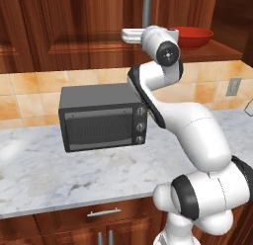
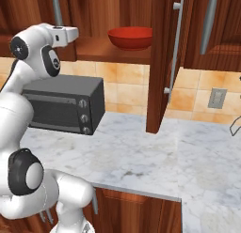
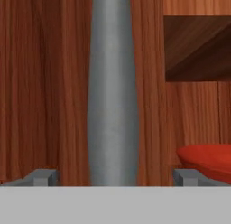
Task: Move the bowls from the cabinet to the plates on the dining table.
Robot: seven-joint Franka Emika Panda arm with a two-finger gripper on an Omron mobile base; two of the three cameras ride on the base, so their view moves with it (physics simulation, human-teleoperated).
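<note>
Reaching up in the left base view, the arm faces the cabinet (image 1: 74, 26), where the red bowl (image 1: 192, 37) sits on its shelf. The right base view shows one door open beside that bowl. In the hand view, the pincer (image 3: 115, 177) is spread around the silver handle (image 3: 113, 92); it should center there before pinching.

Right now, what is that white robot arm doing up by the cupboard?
The white robot arm's open tool sits around a long silver bar handle on a dark reddish-brown wooden wall cabinet door. It has not closed on it. The next door already stands open, and a solid red round bowl waits on the shelf.
</note>
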